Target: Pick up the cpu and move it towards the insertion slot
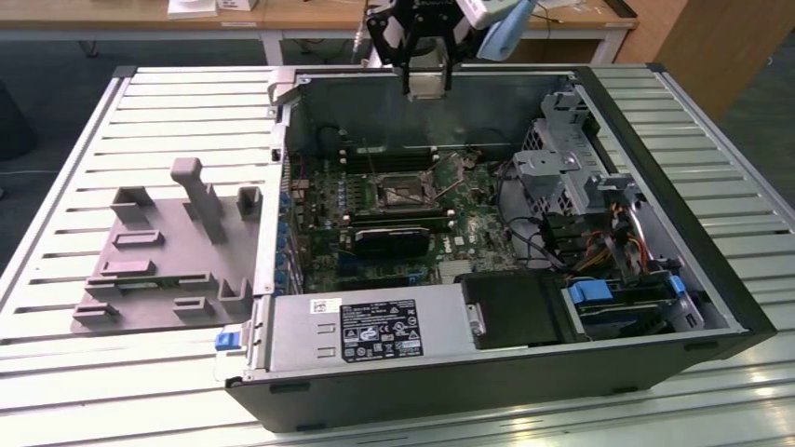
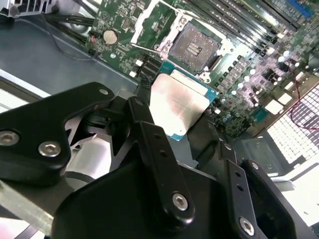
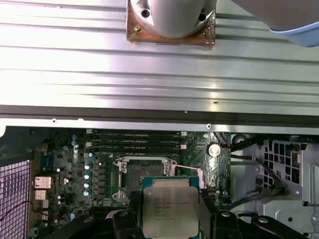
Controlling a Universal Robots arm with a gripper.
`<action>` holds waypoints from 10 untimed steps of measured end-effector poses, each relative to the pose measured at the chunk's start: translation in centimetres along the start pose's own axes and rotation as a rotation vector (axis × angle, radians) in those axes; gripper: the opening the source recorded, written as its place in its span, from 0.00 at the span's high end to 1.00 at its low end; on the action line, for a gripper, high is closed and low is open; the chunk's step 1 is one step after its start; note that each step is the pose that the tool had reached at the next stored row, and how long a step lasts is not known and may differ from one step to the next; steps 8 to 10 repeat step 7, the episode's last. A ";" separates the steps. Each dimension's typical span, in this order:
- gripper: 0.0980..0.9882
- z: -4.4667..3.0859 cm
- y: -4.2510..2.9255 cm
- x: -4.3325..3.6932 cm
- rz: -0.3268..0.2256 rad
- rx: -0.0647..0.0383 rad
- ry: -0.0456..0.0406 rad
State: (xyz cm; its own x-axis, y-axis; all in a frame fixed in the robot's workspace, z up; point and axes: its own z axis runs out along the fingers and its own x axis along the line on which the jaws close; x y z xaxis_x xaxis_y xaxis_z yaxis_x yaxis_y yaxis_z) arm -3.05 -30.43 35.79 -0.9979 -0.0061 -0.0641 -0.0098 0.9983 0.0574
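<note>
Grey plastic fixture: lying on the slatted table outside the open computer case, toward the exterior view's left of the case. Gripper: hanging above the case's far wall, carrying the cpu; in both wrist views the black fingers are closing on two opposite edges of the cpu, opened just to its width. Insertion slot: sitting on the green circuit board inside the case, frame apparently swung open though that is hard to confirm; in the second wrist view the insertion slot is lying just beyond the cpu, apart from it. Step in hand, as judged: pickup done, carrying toward the slot. The closing move is calling for squaring the plate over the socket.
</note>
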 end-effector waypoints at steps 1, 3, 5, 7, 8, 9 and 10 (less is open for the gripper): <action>0.51 0.01 0.02 0.00 0.000 0.000 0.0000; 0.51 0.00 0.03 0.00 0.000 0.000 0.0000; 0.51 0.01 0.06 0.00 0.000 0.000 0.0000; 0.51 0.01 0.07 0.00 0.000 0.000 0.0000; 0.51 0.01 0.07 0.00 0.000 0.000 0.0000; 0.51 0.01 0.07 0.00 0.000 0.000 0.0000; 0.51 0.01 0.07 0.00 0.000 0.000 0.0000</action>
